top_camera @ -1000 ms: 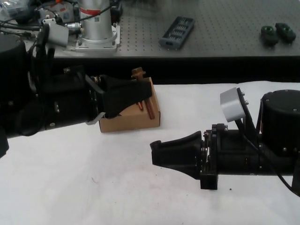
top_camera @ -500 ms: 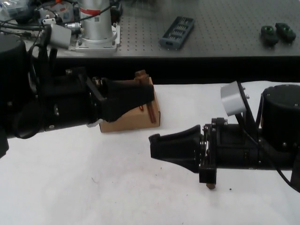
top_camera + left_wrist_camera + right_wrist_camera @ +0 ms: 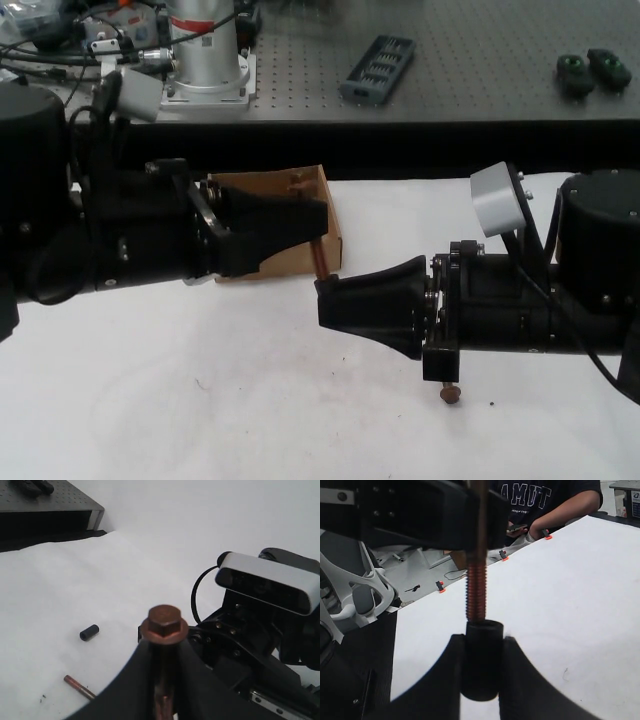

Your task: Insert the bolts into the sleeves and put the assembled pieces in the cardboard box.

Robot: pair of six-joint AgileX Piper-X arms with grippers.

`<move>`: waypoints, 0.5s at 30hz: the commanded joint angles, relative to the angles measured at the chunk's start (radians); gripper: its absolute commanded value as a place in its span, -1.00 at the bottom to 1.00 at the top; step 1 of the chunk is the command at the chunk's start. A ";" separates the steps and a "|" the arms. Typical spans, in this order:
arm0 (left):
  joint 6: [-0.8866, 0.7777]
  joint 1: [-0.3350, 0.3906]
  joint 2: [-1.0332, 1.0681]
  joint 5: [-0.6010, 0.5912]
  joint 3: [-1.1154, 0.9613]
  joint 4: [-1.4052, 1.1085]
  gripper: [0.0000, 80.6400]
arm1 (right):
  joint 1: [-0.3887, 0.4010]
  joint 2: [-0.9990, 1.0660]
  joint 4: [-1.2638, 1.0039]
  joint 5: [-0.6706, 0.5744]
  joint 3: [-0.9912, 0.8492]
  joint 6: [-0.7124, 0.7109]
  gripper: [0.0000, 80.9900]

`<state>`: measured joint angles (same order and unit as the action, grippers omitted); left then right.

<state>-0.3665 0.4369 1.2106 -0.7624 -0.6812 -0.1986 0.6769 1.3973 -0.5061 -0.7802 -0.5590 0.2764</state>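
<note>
My left gripper [image 3: 318, 225] is shut on a copper bolt [image 3: 320, 258] and holds it upright, hex head [image 3: 164, 625] on top, just in front of the cardboard box [image 3: 333, 222]. Directly below it, my right gripper [image 3: 322, 300] is shut on a black sleeve [image 3: 481, 665]. The bolt's threaded end [image 3: 476, 597] meets the sleeve's top opening. How deep it sits inside is hidden. In the left wrist view, the fingers [image 3: 135, 680] clamp the shaft under the head.
A loose black sleeve [image 3: 89, 632] and a loose copper bolt [image 3: 79, 687] lie on the white cloth. Another bolt end [image 3: 450, 393] shows under the right arm. Behind, the perforated bench carries a metal post base [image 3: 205, 60] and a black rack [image 3: 378, 65].
My left gripper has carried the bolt from over the box forward and down onto the sleeve. The right gripper has edged back toward the bench, uncovering a bolt beneath its arm.
</note>
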 commanded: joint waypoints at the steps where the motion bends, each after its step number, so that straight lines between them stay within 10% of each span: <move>1: 0.015 0.005 -0.002 0.019 -0.004 -0.013 -0.98 | 0.001 0.001 -0.039 0.014 -0.014 0.025 -0.93; 15: 0.036 0.005 -0.002 0.106 -0.004 -0.036 -0.98 | 0.001 0.033 -0.037 0.003 -0.027 0.015 -0.93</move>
<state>-0.3428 0.4369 1.2118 -0.6696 -0.6812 -0.1986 0.6769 1.4339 -0.5084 -0.7802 -0.5793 0.2764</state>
